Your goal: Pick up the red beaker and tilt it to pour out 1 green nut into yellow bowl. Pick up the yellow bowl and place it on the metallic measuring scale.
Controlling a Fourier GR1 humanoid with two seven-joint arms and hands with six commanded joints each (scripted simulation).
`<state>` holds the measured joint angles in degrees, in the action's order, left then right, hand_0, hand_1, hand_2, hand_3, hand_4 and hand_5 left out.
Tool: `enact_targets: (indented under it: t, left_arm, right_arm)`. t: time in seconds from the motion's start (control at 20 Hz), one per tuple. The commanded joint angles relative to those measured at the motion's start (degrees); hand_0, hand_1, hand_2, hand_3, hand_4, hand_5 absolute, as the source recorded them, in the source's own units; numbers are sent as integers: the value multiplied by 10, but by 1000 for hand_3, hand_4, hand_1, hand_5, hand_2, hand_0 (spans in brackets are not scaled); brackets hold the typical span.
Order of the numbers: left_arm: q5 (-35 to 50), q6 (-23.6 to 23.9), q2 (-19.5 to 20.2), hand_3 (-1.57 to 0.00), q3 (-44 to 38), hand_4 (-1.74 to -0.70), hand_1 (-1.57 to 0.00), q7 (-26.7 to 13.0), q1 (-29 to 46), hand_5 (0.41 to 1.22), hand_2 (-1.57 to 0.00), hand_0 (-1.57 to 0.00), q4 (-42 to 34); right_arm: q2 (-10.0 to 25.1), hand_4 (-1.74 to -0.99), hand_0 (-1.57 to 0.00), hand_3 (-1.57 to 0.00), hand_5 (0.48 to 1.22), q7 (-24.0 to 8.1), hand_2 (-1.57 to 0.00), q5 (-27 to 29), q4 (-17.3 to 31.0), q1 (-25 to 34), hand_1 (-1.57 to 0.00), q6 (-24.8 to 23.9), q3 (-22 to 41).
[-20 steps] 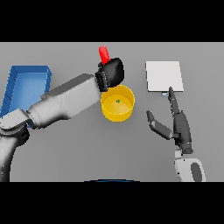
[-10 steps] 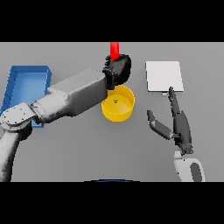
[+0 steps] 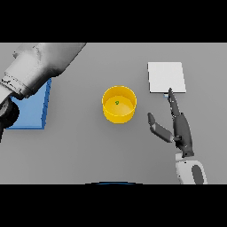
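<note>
Red beaker and left hand gone from view since a moment ago; green nut (image 3: 117, 103) sits in yellow bowl (image 3: 119, 104). Pour looks done; right hand (image 3: 177, 128), fingers spread, idles beside the scale (image 3: 166, 76).

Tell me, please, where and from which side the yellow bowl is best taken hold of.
Probably by its wall on the side nearest the right hand, which lies open beside it, fingers straight. The yellow bowl stands upright with straight round sides and an open top; a sideways wrap should keep the green nut inside.
</note>
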<state>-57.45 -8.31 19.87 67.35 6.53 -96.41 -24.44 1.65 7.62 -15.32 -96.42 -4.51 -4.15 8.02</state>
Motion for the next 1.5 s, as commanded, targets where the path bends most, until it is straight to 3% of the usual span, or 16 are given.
enact_targets:
  t: [0.0, 0.1, 0.2, 0.3, 0.5, 0.6, 0.75, 0.85, 0.9, 1.15, 1.4, 1.45]
  left_arm:
    - [30, 0, -3, -1410, -31, -1729, -1571, -10, -10, 1221, -1571, -1571, 32]
    - [120, 3, 17, -1468, -114, -1734, -1571, -29, -19, 1221, -1571, -1571, 77]
    - [207, 14, 43, -1417, -189, -1736, -1571, -57, -14, 1221, -1571, -1571, 115]
    - [274, 36, 70, -1394, -240, -1738, -1571, -77, -3, 1221, -1571, -1571, 154]
    - [402, 79, 120, -1499, -323, -1740, -1571, -90, 53, 1221, -1571, -1571, 197]
    - [451, 110, 139, -1525, -347, -1740, -1571, -100, 94, 1221, -1571, -1571, 205]
    - [514, 147, 155, -1547, -374, -1741, -1571, -149, 148, 1221, -1571, -1571, 221]
    - [556, 162, 165, -1556, -396, -1741, -1571, -176, 164, 1221, -1571, -1571, 217]
    - [577, 173, 166, -1518, -406, -1741, -1571, -166, 182, 1221, -1571, -1571, 210]
    - [660, 193, 166, -1374, -433, -1741, -1571, -194, 268, 1221, -1571, -1571, 166]
    - [727, 252, 178, -1389, -431, -1741, -1571, -223, 391, 1221, -1571, -1571, 37]
    - [738, 263, 182, -1396, -428, -1741, -1571, -234, 419, 1221, -1571, -1571, 1]
  right_arm:
    - [-4, -1156, 1, 1, 658, 2, 1, -2, 5, 2, 1, -2, 2]
    - [-1, -1146, 1, 1, 641, -9, 1, -19, 4, 6, 1, -15, 2]
    - [2, -1144, 1, 1, 633, -9, 1, -36, 8, 12, 1, -24, 6]
    - [-3, -1129, 1, 1, 625, -3, 1, -17, 12, 14, 1, -16, 2]
    - [-4, -1081, 1, 1, 631, 4, 1, 17, 20, 23, 1, 9, -3]
    - [-1, -1106, 1, 1, 642, 1, 1, 26, 10, 21, 1, 16, -4]
    - [4, -1148, 1, 1, 663, 7, 1, 32, 19, 26, 1, 27, -4]
    - [8, -1165, 1, 1, 672, 8, 1, 23, 17, 22, 1, 23, -2]
    - [10, -1168, 1, 1, 680, 17, 1, 21, 13, 20, 1, 25, 0]
    - [13, -1194, 1, 1, 703, 7, 1, 14, 19, 25, 1, 22, 0]
    - [17, -1202, 1, 1, 699, 17, 1, 15, 20, 21, 1, 22, -2]
    - [14, -1201, 1, 1, 696, 6, 1, 10, 23, 30, 1, 19, 0]
